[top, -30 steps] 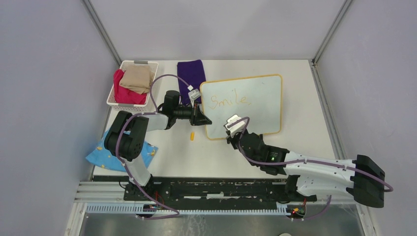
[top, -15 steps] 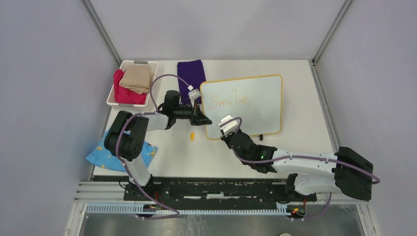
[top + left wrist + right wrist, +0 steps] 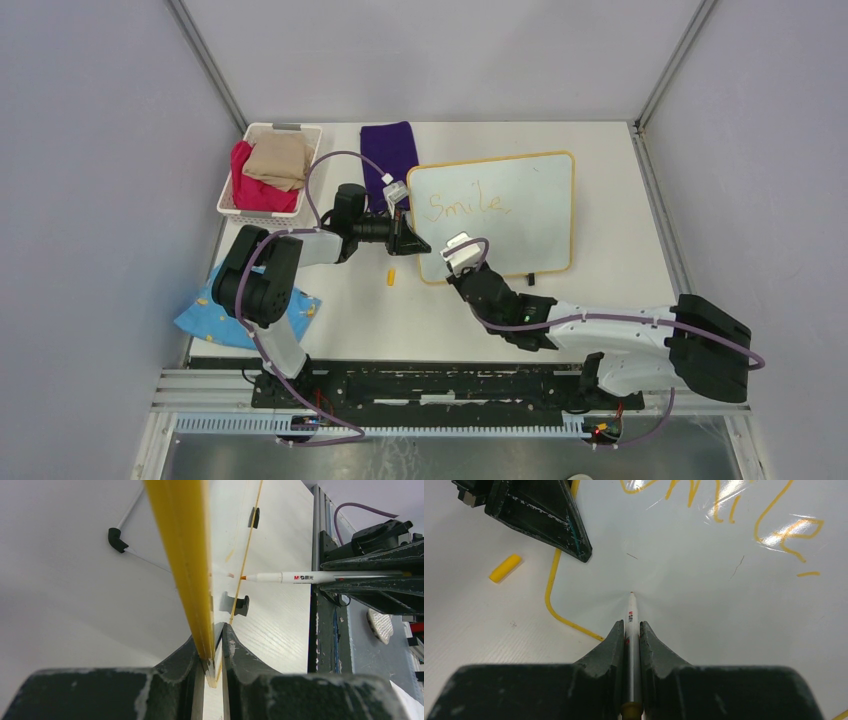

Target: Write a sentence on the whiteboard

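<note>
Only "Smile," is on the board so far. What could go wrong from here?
1. The left gripper pinches the whiteboard only at its thin left edge, so pressure from the marker may shift the board.
2. The right gripper holds the marker tip low near the board's left side, close to the left gripper; a leftward stroke might bump it or run onto the frame.

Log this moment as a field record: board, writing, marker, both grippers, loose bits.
board: whiteboard, yellow-framed, held by its left edge
writing: sentence shows one orange word, "Smile,"
marker: marker, white barrel, tip aimed at bare board below the word, seemingly just off the surface
left gripper: shut on the whiteboard's edge
right gripper: shut on the marker
loose: yellow cap beside the board's near-left corner
</note>
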### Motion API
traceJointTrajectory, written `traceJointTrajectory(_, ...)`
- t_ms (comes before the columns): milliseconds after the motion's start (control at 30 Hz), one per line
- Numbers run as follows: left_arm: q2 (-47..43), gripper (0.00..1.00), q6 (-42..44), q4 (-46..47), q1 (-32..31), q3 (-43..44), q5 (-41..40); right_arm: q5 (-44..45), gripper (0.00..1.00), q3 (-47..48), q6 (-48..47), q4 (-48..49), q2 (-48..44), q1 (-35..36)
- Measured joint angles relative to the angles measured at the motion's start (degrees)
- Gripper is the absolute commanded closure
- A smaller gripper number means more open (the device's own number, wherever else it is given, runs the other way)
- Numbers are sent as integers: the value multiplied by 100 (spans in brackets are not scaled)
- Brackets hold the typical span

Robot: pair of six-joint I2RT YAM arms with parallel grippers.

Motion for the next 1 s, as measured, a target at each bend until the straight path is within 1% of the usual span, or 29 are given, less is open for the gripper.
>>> traceJointTrajectory(533, 0, 98, 0, -4, 0, 0, -4, 66, 100, 109, -9, 96, 240, 4)
traceJointTrajectory(1000, 9, 98, 0, -11, 0, 11, -7, -188, 100, 140, -4, 55, 350, 15)
